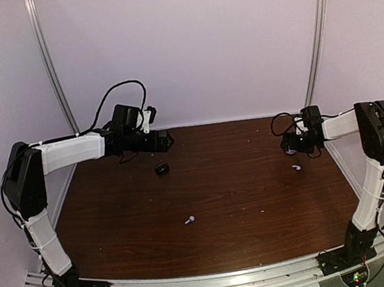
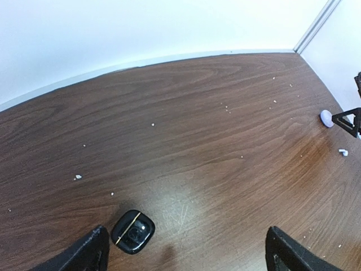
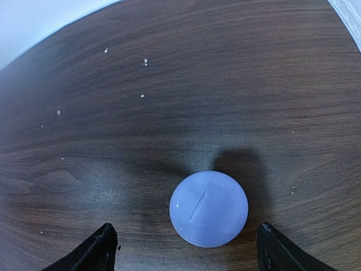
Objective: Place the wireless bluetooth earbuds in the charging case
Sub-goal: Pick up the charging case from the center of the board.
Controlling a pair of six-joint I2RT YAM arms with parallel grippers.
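So far: neither white bud is in a case, it seems.
First white bud (image 1: 189, 220): loose, out in the middle.
Second white bud (image 1: 296, 168): loose, near the right gripper (image 1: 292, 146).
White case (image 3: 208, 209): lid down, between that gripper's spread fingers, untouched.
Black case (image 2: 133, 231): just beside the left gripper (image 2: 186, 228), which gapes empty.
Black buds: none seen loose.
Left to do: lid up, both buds in.

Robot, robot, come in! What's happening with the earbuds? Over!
Left gripper open, by black case. Right gripper open over white case. Two white earbuds loose on table. Nothing blocking.
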